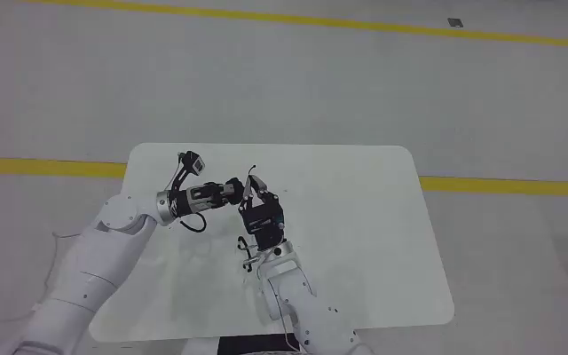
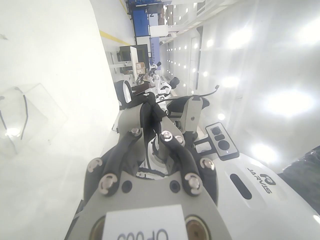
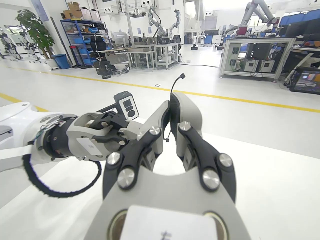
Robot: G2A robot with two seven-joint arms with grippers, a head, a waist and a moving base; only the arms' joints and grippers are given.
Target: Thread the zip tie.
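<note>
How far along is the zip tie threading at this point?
Done: the zip tie is off the table, clamped in the right pincer. In hand: the left pincer sits close beside it. Left: the threading itself; both ends of the tie stick out free and no loop is formed.

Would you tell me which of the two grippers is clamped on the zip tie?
The right gripper: its fingers pinch the black zip tie, whose head sticks out past their tips. The left gripper sits close beside it.

table (image 1: 373, 266): white, rounded corners | on it: clear box (image 2: 50, 116), black ties (image 2: 26, 116) inside
</note>
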